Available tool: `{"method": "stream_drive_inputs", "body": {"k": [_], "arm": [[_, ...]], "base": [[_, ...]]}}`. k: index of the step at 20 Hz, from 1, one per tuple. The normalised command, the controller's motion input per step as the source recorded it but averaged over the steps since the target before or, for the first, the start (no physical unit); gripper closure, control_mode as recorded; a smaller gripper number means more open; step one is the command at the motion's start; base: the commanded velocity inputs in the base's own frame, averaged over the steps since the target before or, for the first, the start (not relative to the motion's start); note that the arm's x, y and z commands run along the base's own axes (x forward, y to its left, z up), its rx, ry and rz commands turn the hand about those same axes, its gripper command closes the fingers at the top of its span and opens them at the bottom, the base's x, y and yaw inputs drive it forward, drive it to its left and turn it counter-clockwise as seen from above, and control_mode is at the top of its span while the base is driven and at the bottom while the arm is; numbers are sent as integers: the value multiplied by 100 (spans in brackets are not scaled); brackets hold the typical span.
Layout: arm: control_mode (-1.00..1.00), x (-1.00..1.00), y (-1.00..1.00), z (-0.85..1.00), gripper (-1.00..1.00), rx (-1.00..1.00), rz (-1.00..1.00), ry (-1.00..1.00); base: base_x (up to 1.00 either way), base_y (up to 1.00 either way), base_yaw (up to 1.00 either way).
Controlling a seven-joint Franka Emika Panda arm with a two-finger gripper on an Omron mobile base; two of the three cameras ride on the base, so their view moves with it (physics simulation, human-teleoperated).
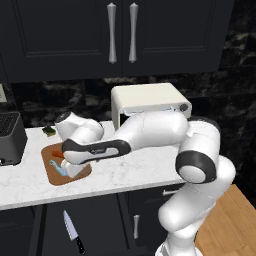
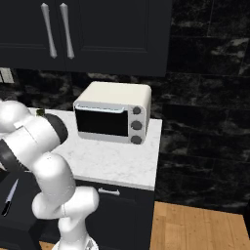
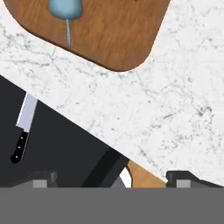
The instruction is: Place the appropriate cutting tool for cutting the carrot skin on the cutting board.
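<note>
Hand view: the gripper (image 3: 109,178) hangs above the front edge of the white marble counter (image 3: 175,100), its two dark finger tips (image 3: 41,177) standing wide apart with nothing between them.
Cutting tool: the light blue peeler (image 3: 65,8) lies flat on the cutting board (image 3: 118,35), near the top of the hand view; from the left base view it shows as a pale blue shape (image 1: 58,167) on the board's middle, partly behind the arm.
Cutting board: the brown wooden board (image 1: 54,176), rounded at the corners, lies flat on the counter near its front edge.
Carrot: the thin orange carrot (image 1: 58,154) rests on the board's far side, just beside the peeler.
Knife: a black-handled, silver-bladed kitchen knife (image 1: 73,231) is seen against the dark cabinet fronts below the counter, well apart from the board; it shows too in the hand view (image 3: 24,127) and the right base view (image 2: 9,197).
Arm: the white arm (image 1: 150,132) reaches left across the counter, its wrist above the board.
Backdrop: a cream toaster oven (image 2: 113,117) stands on the counter behind the arm, dark cabinets (image 1: 120,35) above it.
</note>
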Motion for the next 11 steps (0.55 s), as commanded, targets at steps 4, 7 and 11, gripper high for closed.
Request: {"method": "stream_drive_inputs", "body": {"k": [4, 7, 11], "arm": [[-100, -100, -100, 20, -100, 18, -8, -15], [-100, -100, -100, 33, -100, 22, -12, 0], [-100, -100, -89, 30, -100, 21, -17, 0]], "base": [[0, 0, 0], [0, 0, 0], [0, 0, 0]]}}
